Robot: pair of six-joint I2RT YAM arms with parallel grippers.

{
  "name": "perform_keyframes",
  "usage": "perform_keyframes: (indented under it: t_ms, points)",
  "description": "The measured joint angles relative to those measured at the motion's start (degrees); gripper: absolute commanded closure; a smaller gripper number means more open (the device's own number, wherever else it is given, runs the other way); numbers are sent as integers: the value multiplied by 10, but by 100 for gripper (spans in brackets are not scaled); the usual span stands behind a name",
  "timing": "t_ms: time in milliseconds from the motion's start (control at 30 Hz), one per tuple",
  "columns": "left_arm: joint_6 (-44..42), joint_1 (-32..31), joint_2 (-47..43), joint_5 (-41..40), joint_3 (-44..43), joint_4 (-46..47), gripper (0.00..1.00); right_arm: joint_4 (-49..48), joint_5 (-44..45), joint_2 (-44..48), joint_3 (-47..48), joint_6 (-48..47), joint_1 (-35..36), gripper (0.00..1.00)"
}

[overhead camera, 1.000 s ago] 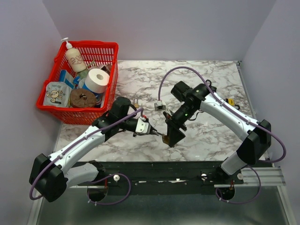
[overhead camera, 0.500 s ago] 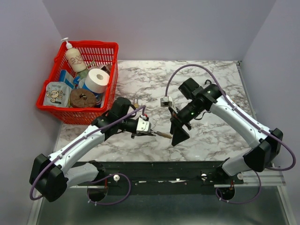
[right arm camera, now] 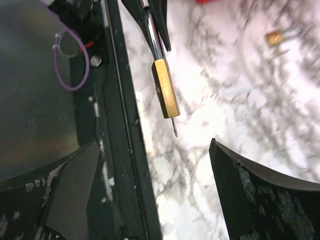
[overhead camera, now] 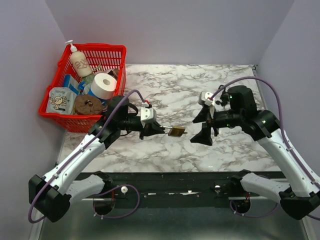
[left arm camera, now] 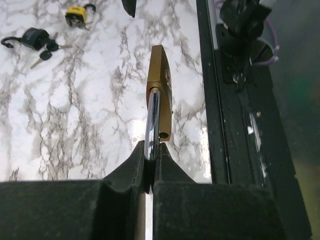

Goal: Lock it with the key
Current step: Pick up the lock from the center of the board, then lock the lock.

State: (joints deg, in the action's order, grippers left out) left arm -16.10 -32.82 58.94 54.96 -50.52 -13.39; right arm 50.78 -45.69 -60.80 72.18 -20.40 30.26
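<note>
The brass padlock [overhead camera: 175,132] hung clear of the worktop [overhead camera: 165,85], over its near part, between my two hands. My left hand [overhead camera: 162,131] was pinched tight on its steel shackle [left arm camera: 152,120], so the body pointed away from my fingers toward my right hand [overhead camera: 200,128]. That hand stood just beyond it, spread as wide as it goes and holding nothing.

From above the lock was only a small gold block with a thin tip past it. My left wrist view showed it edge-on: a narrow brass body [left arm camera: 160,95], the bright shackle running into my closed fingers, and an empty hole in the top of the body beside the shackle leg. Only my right wrist view showed the key [right arm camera: 173,125] plainly, its end poking out of the bottom of the body.

Farther out, the left wrist view caught a black padlock [left arm camera: 32,39] with keys and a yellow padlock [left arm camera: 76,14] lying on the marble. A red basket [overhead camera: 95,49] sat at the far left corner.
</note>
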Motion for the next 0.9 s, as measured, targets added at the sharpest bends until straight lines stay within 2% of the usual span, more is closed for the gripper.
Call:
perform_keyframes:
  t_ms: [133, 367, 533, 633, 733, 833, 867, 900]
  points:
    - [61, 2, -10, 9, -31, 21, 100, -31, -1, 21, 3, -5, 0, 0]
    - [122, 2, -16, 26, -54, 43, 100, 5, -28, -43, 33, -43, 0, 0]
    - [159, 2, -12, 26, -54, 56, 100, -2, -28, -44, 32, -47, 12, 0]
    - [178, 2, -7, 25, -54, 68, 100, -11, -28, -43, 32, -50, 27, 5]
    - [196, 2, 2, 25, -54, 78, 100, -17, -28, -47, 32, -57, 42, 12]
    - [205, 2, 8, 25, -54, 82, 100, -22, -26, -54, 32, -66, 51, 26]
    - [207, 2, 10, 25, -54, 82, 100, -24, -25, -57, 32, -68, 54, 36]
    - [209, 2, 11, 25, -54, 82, 100, -26, -25, -61, 32, -71, 55, 40]
